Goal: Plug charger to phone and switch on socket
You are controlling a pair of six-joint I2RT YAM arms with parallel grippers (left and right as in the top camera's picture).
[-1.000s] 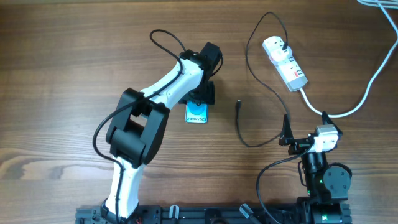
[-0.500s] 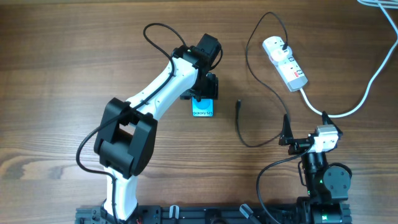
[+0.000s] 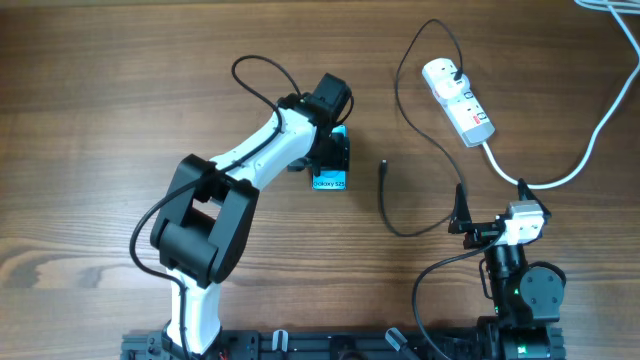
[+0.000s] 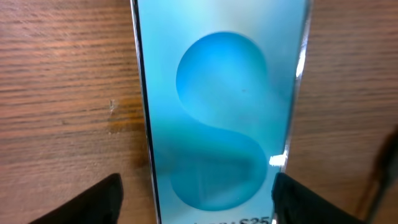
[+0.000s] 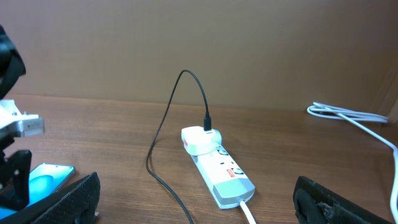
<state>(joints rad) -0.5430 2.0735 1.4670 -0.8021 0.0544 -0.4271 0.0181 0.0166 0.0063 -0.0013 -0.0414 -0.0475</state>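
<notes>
The phone point(image 3: 329, 182) lies flat on the table, its cyan screen point(image 4: 217, 112) filling the left wrist view. My left gripper point(image 3: 335, 160) straddles it with the jaws open. The left fingertip point(image 4: 102, 199) stands off the phone's edge, and the right fingertip point(image 4: 305, 199) is close beside the other edge. The charger cable point(image 3: 398, 90) runs from the socket point(image 3: 458, 100) in a loop, and its plug tip point(image 3: 384, 168) lies free just right of the phone. My right gripper point(image 5: 199, 196) is open and empty, well short of the socket point(image 5: 217, 168).
A thick white cord point(image 3: 590, 140) leaves the socket and runs off the top right. The black charger cable point(image 5: 165, 124) curves across the table between the phone point(image 5: 46, 180) and the socket. The right arm's base point(image 3: 520, 290) sits at the front right.
My left gripper has slid the phone to the right and a little farther back, closer to the plug tip, and its jaws have widened. The right arm has not moved.
</notes>
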